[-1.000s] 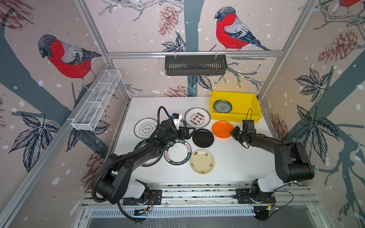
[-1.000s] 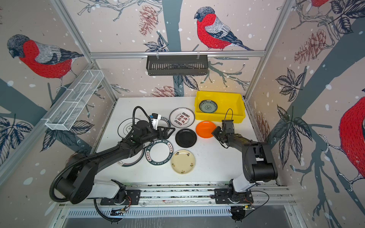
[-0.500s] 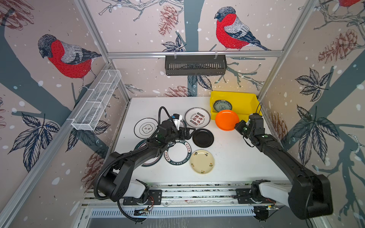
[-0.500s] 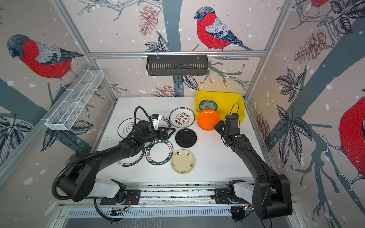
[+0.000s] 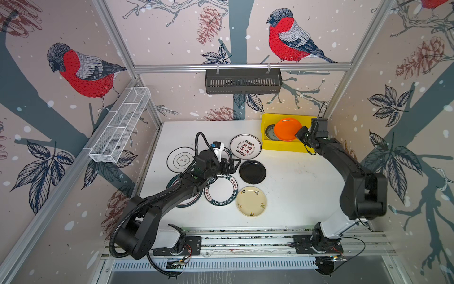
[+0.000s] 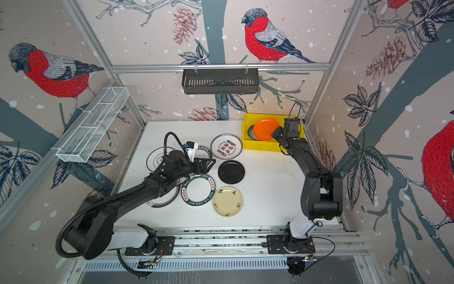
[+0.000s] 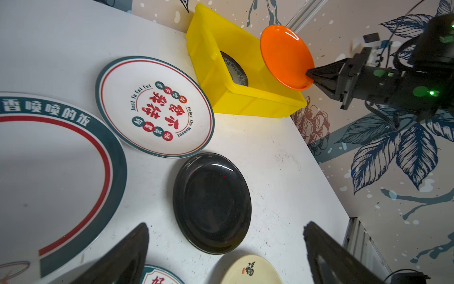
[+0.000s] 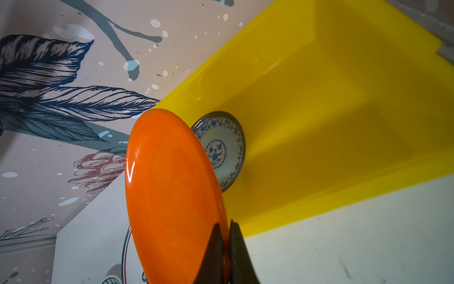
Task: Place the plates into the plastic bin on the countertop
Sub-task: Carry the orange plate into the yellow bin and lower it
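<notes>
Right tool [image 5: 300, 134] clenched on the rim of the orange plate [image 5: 286, 129], which is tilted above the yellow bin [image 5: 280, 147]. Left tool [image 5: 235, 165] released, jaws wide, just beside the black plate [image 5: 252, 171].

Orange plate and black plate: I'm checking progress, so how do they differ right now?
The orange plate is pinched at its rim by the right tool; the black plate is ungripped.
The orange plate hangs over the yellow bin; the black plate lies flat on the countertop.
Both are round, plain and glossy.

Occlusions: I am seeing orange plate [image 5: 287, 129] covering most of blue-patterned plate [image 5: 269, 131]; left arm [image 6: 137, 192] hiding a green-rimmed plate [image 6: 167, 199].
</notes>
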Available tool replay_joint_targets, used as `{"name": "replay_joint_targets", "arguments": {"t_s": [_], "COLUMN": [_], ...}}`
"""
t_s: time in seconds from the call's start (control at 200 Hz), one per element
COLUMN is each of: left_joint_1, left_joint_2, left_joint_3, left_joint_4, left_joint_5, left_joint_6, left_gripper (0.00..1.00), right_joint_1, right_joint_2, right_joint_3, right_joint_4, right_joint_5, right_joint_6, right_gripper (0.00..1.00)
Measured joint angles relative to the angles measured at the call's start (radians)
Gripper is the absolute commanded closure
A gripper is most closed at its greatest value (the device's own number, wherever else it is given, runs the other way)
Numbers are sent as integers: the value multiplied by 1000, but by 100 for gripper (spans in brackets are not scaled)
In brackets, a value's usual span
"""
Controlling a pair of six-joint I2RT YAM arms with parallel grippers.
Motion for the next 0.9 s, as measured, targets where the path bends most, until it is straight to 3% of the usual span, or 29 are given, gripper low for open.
{"name": "replay_joint_targets", "arguments": {"t_s": [0.215, 0.746, 0.901], "left_joint_1": [0, 0, 0], "left_joint_2": [-47, -48, -48], "left_joint_3": [3, 27, 27], "left_joint_4": [-49, -75, -75], "left_joint_5": [-51, -75, -75], "left_joint_6": [17, 23, 23], "left_gripper": [3, 3, 3], "right_joint_1": [-23, 7, 10], "right_joint_2": [261, 500, 560], "right_joint_3": [191, 424, 520], "right_joint_4": [-6, -45, -95], "right_joint_5": [-37, -32, -29], "right_joint_6": [-23, -56, -75], "right_gripper": [97, 94, 84]}}
